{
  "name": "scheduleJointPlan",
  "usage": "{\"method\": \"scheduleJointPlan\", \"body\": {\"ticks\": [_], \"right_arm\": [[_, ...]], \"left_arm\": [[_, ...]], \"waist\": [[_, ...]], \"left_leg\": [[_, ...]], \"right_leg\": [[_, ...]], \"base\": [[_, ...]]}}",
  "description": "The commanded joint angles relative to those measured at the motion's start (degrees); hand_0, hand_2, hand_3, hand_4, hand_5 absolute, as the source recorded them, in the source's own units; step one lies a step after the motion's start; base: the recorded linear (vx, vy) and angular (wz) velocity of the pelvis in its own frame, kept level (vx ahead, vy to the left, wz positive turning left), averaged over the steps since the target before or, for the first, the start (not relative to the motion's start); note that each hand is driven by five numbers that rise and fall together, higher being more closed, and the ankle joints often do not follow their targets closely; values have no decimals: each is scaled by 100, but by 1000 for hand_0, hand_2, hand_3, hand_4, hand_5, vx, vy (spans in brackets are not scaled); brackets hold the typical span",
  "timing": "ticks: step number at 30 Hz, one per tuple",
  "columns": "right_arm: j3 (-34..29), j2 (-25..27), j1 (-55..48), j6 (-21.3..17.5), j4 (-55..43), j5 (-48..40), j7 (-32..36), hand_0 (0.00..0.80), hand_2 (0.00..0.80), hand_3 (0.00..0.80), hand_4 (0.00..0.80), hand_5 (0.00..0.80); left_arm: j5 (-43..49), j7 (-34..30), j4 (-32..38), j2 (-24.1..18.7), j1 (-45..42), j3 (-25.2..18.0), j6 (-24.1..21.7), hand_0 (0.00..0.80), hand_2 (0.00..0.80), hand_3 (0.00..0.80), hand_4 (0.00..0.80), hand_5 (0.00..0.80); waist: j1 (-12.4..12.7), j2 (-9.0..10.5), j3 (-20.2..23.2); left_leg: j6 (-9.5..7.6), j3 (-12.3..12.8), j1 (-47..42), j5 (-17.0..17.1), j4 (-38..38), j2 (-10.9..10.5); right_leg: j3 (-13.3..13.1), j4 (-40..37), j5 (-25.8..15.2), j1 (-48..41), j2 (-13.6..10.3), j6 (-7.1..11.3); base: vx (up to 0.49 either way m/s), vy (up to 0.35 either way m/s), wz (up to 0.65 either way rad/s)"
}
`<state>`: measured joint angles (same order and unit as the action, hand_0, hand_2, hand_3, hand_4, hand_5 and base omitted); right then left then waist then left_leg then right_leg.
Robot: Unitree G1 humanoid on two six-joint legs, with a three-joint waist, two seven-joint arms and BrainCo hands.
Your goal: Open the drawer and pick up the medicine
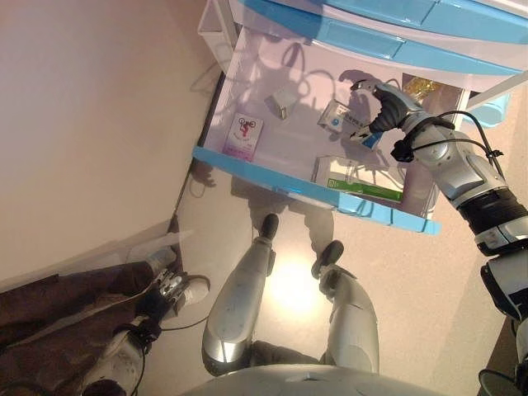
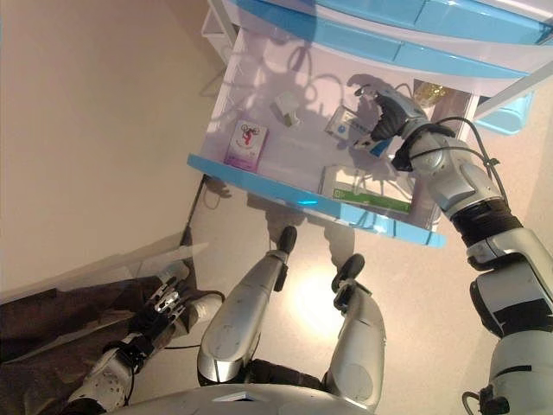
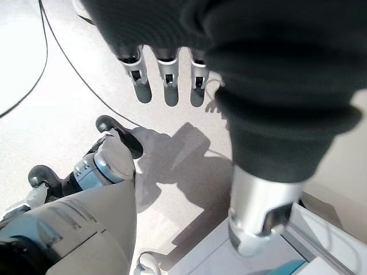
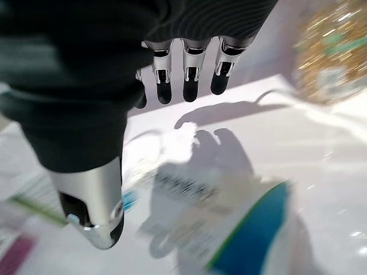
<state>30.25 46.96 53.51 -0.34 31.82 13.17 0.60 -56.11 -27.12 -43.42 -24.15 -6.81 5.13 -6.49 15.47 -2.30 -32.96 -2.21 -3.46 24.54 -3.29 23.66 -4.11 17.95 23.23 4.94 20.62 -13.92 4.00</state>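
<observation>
The pale drawer (image 1: 272,177) with a blue front stands pulled out. Inside it lies a white medicine box with blue print (image 1: 337,117), which fills the right wrist view (image 4: 218,223) beneath the hand. My right hand (image 1: 381,106) reaches into the drawer just over this box. Its fingers (image 4: 189,74) are straight and its thumb stands apart, with nothing between them. My left hand (image 1: 165,293) hangs low at the left near the floor, with its fingers (image 3: 166,86) straight and nothing in it.
Also in the drawer are a pink-and-white box (image 1: 245,136), a small grey box (image 1: 281,103), a long green-and-white box (image 1: 363,183) at the front and a gold foil packet (image 1: 425,87) at the back right. More blue-fronted drawers (image 1: 396,37) stack above.
</observation>
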Motion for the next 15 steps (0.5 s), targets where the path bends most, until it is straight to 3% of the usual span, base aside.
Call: {"method": "scheduleJointPlan", "body": {"ticks": [1,7,15], "right_arm": [[287,148,505,168,251,107,-420,0,0,0,0,0],[461,35,690,586,1128,150,-689,0,0,0,0,0],[456,-191,895,674,2192,-378,-463,0,0,0,0,0]], "left_arm": [[83,11,324,31,-574,327,-107,0,0,0,0,0],[24,8,344,51,-523,478,-134,0,0,0,0,0],[-105,24,392,63,-478,634,-127,0,0,0,0,0]], "waist": [[60,-393,317],[100,-495,317],[194,-636,317]], "left_leg": [[-52,249,-178,-314,-447,-108],[-41,258,-126,-292,-454,-104],[-31,229,-68,-250,-474,-128]], "right_leg": [[11,794,531,83,158,-49],[18,794,582,146,136,-96],[33,812,626,208,111,-147]], "base": [[-9,36,0],[-3,10,0],[-4,13,-2]]}}
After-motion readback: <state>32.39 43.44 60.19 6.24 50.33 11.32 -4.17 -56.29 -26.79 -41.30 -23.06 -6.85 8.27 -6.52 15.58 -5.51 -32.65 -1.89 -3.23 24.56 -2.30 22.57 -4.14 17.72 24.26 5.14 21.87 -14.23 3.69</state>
